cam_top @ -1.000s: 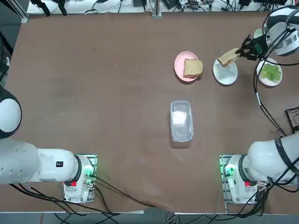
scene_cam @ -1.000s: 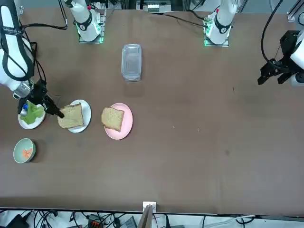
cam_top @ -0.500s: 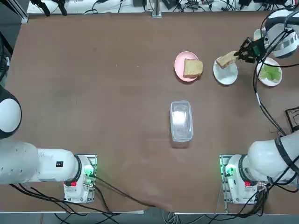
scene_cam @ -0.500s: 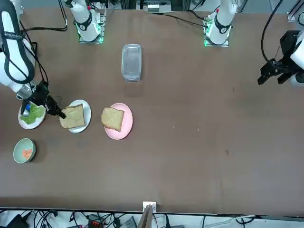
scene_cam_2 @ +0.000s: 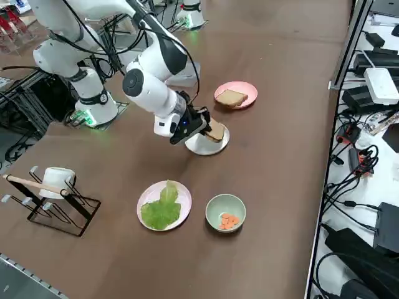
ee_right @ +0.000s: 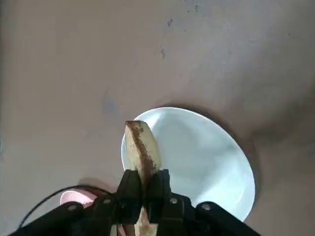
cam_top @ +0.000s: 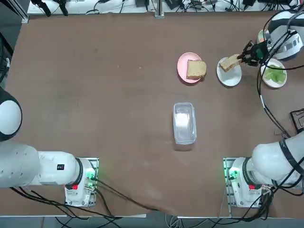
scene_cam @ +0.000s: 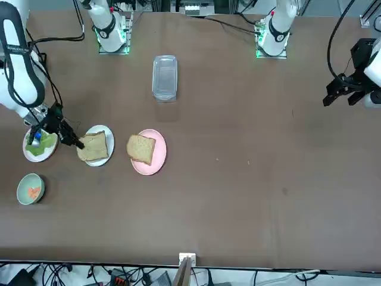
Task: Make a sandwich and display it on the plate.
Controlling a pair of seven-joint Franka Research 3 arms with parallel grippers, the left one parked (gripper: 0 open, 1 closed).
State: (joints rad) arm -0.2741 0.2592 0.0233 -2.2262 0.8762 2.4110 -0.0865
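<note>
My right gripper (cam_top: 242, 57) (scene_cam: 74, 142) (scene_cam_2: 201, 127) (ee_right: 144, 178) is shut on one edge of a tan bread slice (cam_top: 230, 62) (scene_cam: 94, 147) (scene_cam_2: 216, 132) (ee_right: 142, 149). The slice hangs tilted just over the small white plate (cam_top: 230, 77) (scene_cam: 100, 128) (scene_cam_2: 201, 148) (ee_right: 206, 157); whether it touches the plate I cannot tell. A second bread slice (cam_top: 196, 69) (scene_cam: 141, 148) (scene_cam_2: 231, 98) lies on the pink plate (cam_top: 182, 63) (scene_cam: 157, 161) (scene_cam_2: 247, 87). A green lettuce leaf (cam_top: 275, 74) (scene_cam: 40, 145) (scene_cam_2: 162, 207) rests on another white plate beside the arm.
A pale-green cup (scene_cam: 30, 188) (scene_cam_2: 225, 212) with orange bits stands near the lettuce. A clear lidded container (cam_top: 184, 122) (scene_cam: 165, 77) sits mid-table. A mug on a wire rack (scene_cam_2: 53, 190) stands at the table's right end.
The gripper has lowered the bread slice closer to the white plate and shifted it slightly towards the table's far side.
</note>
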